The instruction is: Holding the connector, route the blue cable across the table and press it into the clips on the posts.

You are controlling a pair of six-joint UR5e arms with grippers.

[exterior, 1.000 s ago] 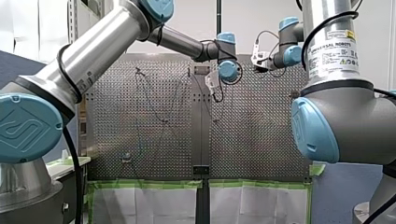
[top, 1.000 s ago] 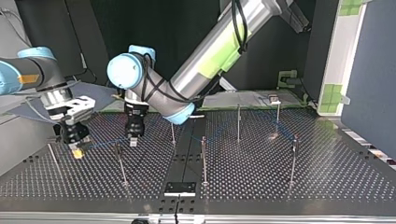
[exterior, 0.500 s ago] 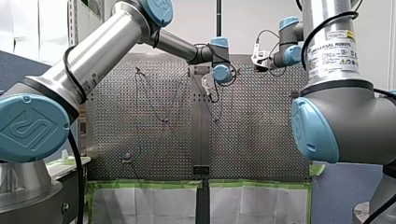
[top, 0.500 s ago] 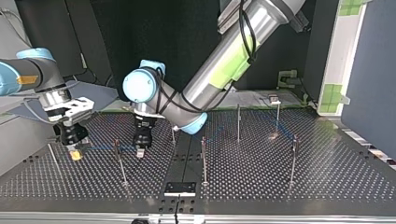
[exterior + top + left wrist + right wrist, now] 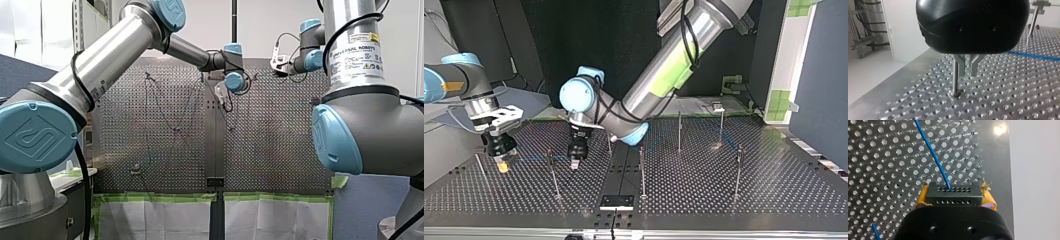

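My right gripper [image 5: 951, 198] is shut on the black connector [image 5: 951, 193], held between its yellow pads [image 5: 923, 197]. The blue cable [image 5: 933, 155] leaves the connector and runs over the perforated table. At the top view's left, my right gripper [image 5: 501, 162] hangs low over the table. The cable [image 5: 531, 159] runs faintly from it toward a thin post [image 5: 550, 167]. My left gripper [image 5: 575, 161] points down just past that post. In the left wrist view its metal fingers [image 5: 960, 66] stand slightly apart with nothing between them. My left gripper [image 5: 968, 75] is close beside a post [image 5: 955, 75], and the cable [image 5: 1033, 55] lies off to one side.
Several more thin posts [image 5: 642, 170] [image 5: 679, 132] [image 5: 738, 170] stand across the perforated table [image 5: 724, 200]. A small black plate [image 5: 616, 202] sits at the near edge in the top view. A wall panel with green tape [image 5: 786, 65] rises at that view's right.
My left arm has swung toward the top view's right and nearer its front, down beside the post. Its fingers have parted. My right gripper has stayed at the same height with the connector.
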